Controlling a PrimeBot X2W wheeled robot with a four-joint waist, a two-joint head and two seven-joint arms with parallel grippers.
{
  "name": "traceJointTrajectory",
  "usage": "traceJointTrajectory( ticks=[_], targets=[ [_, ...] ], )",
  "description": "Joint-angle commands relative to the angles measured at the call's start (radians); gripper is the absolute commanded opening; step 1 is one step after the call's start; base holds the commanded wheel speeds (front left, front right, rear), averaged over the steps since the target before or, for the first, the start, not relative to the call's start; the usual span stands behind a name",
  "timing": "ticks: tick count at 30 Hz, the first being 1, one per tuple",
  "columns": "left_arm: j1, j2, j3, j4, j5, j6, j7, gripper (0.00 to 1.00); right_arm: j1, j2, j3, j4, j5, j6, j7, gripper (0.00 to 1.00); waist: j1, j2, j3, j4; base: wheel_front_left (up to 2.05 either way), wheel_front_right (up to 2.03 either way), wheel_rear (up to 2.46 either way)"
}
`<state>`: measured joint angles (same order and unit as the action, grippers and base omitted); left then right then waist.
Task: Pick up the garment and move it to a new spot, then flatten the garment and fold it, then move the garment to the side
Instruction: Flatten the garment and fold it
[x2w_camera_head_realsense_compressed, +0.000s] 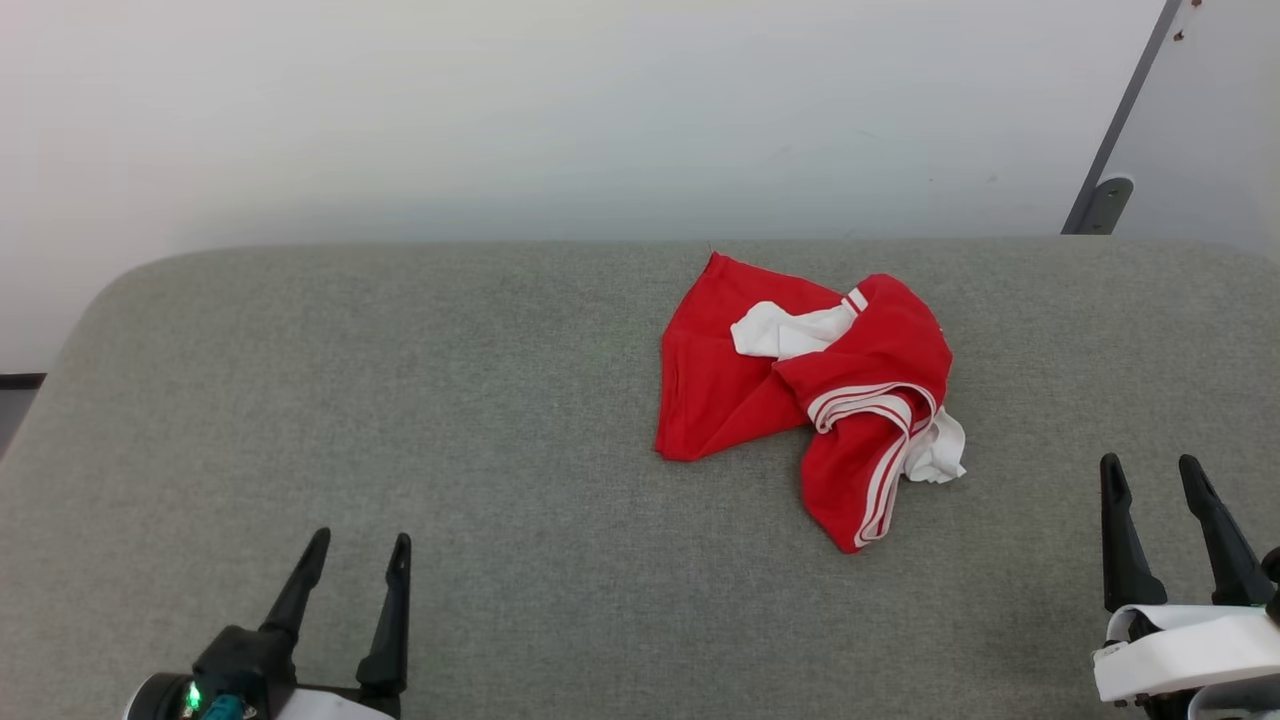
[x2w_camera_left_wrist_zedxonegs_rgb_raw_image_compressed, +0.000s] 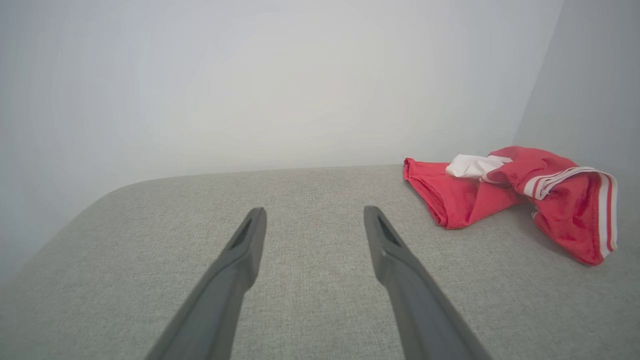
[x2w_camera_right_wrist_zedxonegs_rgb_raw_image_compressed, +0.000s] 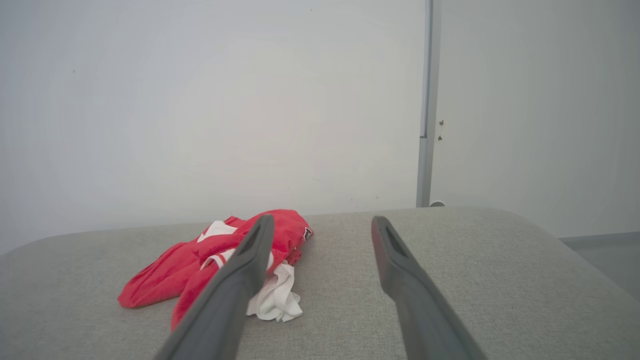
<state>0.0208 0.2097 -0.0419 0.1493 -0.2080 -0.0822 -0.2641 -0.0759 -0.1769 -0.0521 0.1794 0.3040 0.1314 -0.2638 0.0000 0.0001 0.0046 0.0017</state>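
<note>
- The garment (x2w_camera_head_realsense_compressed: 800, 390) lies crumpled in a heap, folded over itself, so its outline, neck and sleeves cannot be told apart.
- A white panel (x2w_camera_head_realsense_compressed: 785, 332) shows among the red folds, and white-and-red striped trim (x2w_camera_head_realsense_compressed: 870, 400) runs across and down the near part. More white cloth pokes out on the heap's right edge.
- In the right wrist view a small black-and-white mark (x2w_camera_right_wrist_zedxonegs_rgb_raw_image_compressed: 306, 233) sits at the garment's (x2w_camera_right_wrist_zedxonegs_rgb_raw_image_compressed: 165, 275) far edge, too small to read. One finger (x2w_camera_right_wrist_zedxonegs_rgb_raw_image_compressed: 240, 280) of that arm's pincer covers part of the cloth.
- The left pincer (x2w_camera_head_realsense_compressed: 361, 540) is at the lower left, fingers spread with nothing between them, its base cut off by the bottom edge. A green light (x2w_camera_head_realsense_compressed: 192, 697) glows there.
- The right pincer (x2w_camera_head_realsense_compressed: 1148, 465) is at the lower right, also spread and empty, with its pale housing partly out of the picture.
- Both pincers are apart from the garment, and the right one is the nearer.
- The left wrist view shows the left pincer (x2w_camera_left_wrist_zedxonegs_rgb_raw_image_compressed: 315, 212) gaping over bare fabric, with the garment (x2w_camera_left_wrist_zedxonegs_rgb_raw_image_compressed: 465, 200) off to its right.
- The surface (x2w_camera_head_realsense_compressed: 400, 400) is a grey woven-fabric top with rounded far corners. The garment rests on it right of centre, near the far edge.
- A plain pale wall (x2w_camera_head_realsense_compressed: 500, 120) stands behind.
- A grey post (x2w_camera_head_realsense_compressed: 1125, 110) runs up the wall at the upper right.
</note>
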Motion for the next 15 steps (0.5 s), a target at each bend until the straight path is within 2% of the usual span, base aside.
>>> traceJointTrajectory(
  ticks=[1, 5, 8, 13, 15],
  targets=[
    [0.008, -0.003, 0.004, 0.002, 0.01, -0.006, 0.0, 1.0, 0.003, 0.005, 0.0, -0.001, -0.006, -0.001, 0.0, 1.0, 0.0, -0.0001, 0.0, -0.001, 0.0, 0.0, 0.0],
    [0.005, -0.015, 0.006, 0.009, 0.016, -0.02, 0.0, 1.0, 0.002, 0.013, 0.001, -0.001, -0.004, -0.001, 0.0, 1.0, 0.0, -0.0001, 0.002, -0.006, 0.0, 0.0, 0.0],
    [-0.046, 0.001, -0.032, 0.038, 0.034, -0.033, 0.0, 1.0, -0.01, 0.019, 0.004, -0.003, 0.002, -0.001, 0.0, 1.0, 0.0, -0.0001, 0.019, -0.015, 0.0, 0.0, 0.0],
    [-0.205, 0.042, -0.113, 0.132, -0.008, -0.048, 0.033, 1.0, -0.056, 0.038, 0.032, -0.006, 0.008, -0.001, 0.0, 1.0, 0.0, -0.0001, 0.083, -0.066, 0.0, 0.0, 0.0],
    [-0.303, 0.079, -0.187, 0.153, -0.033, -0.05, 0.076, 1.0, -0.081, 0.053, 0.039, -0.009, 0.014, -0.001, 0.0, 1.0, 0.0, -0.0001, 0.127, -0.101, 0.0, 0.0, 0.0]
  ],
)
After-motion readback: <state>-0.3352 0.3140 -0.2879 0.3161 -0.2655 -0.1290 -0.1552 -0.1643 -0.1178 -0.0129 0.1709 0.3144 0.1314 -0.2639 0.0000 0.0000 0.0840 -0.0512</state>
